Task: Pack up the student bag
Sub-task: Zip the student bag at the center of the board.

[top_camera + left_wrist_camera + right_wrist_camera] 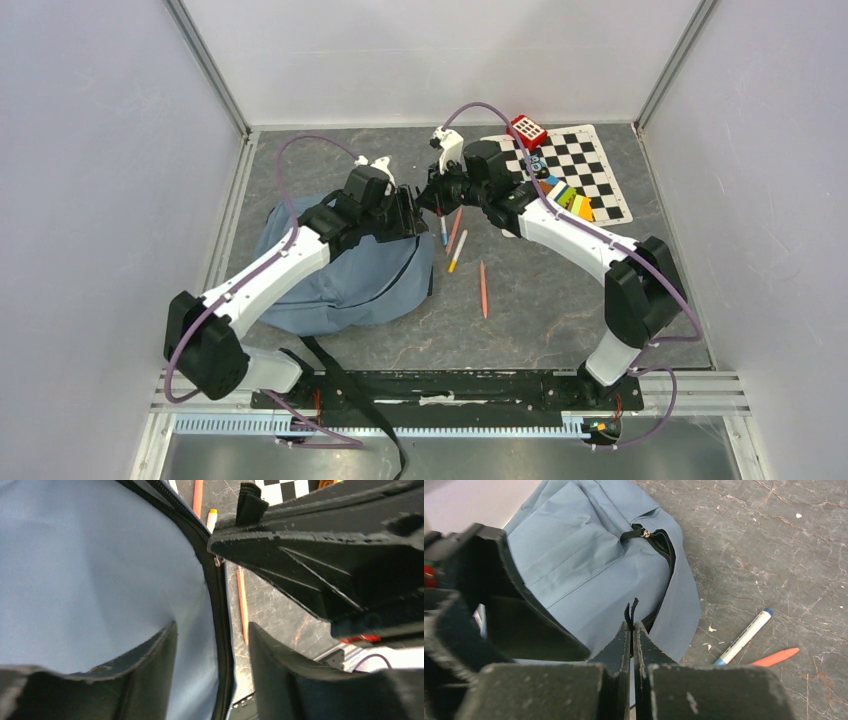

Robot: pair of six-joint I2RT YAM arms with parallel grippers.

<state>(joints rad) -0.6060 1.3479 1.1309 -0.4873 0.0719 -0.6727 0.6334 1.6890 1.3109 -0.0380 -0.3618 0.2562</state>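
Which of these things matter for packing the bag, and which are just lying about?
Job: student bag; its zip tab, pinched in the right fingers; probably the pens and pencils beside it.
Lying about, seemingly: checkered mat, red keypad toy, coloured blocks.

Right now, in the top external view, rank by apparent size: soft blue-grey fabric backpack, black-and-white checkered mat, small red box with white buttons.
Largest: blue-grey fabric backpack.
Then: black-and-white checkered mat.
Smallest: red box with white buttons.
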